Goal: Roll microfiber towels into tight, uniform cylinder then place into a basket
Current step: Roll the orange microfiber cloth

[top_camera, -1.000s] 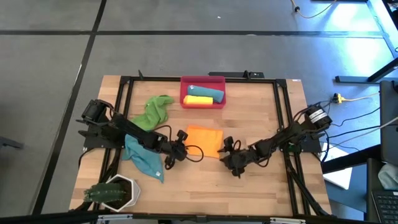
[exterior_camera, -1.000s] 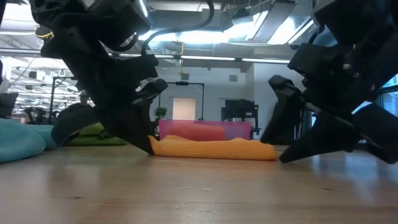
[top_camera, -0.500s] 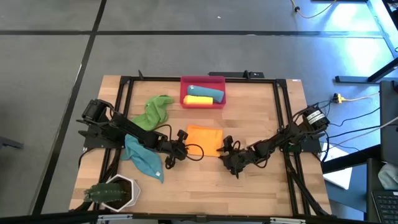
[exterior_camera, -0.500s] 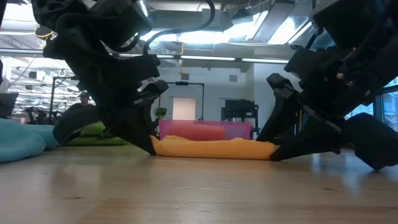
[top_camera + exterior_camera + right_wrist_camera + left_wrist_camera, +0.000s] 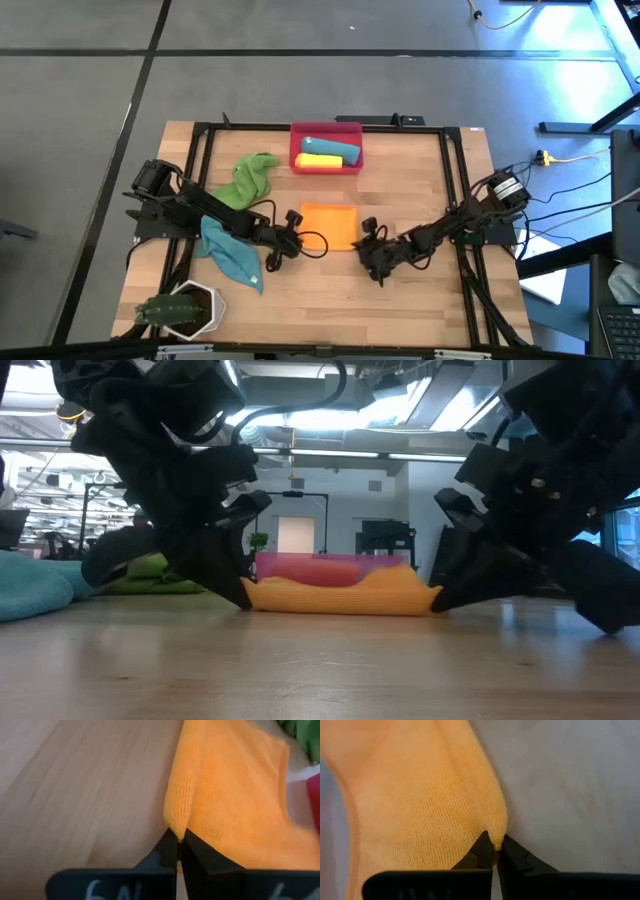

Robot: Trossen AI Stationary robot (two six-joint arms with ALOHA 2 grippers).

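Tabletop: left gripper and right gripper each pinch orange towel corners

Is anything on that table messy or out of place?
Yes: the green towel and a teal towel lie crumpled on the table's left side, unrolled, unlike the two neat rolls in the basket.

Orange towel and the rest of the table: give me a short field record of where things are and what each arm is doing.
orange towel: flat at table centre, pinched at both near corners
left gripper: shut on one corner
right gripper: shut on the other corner
basket: at far edge, holds a teal roll and a yellow roll
green towel: loose, left of basket
teal towel: crumpled, under left arm
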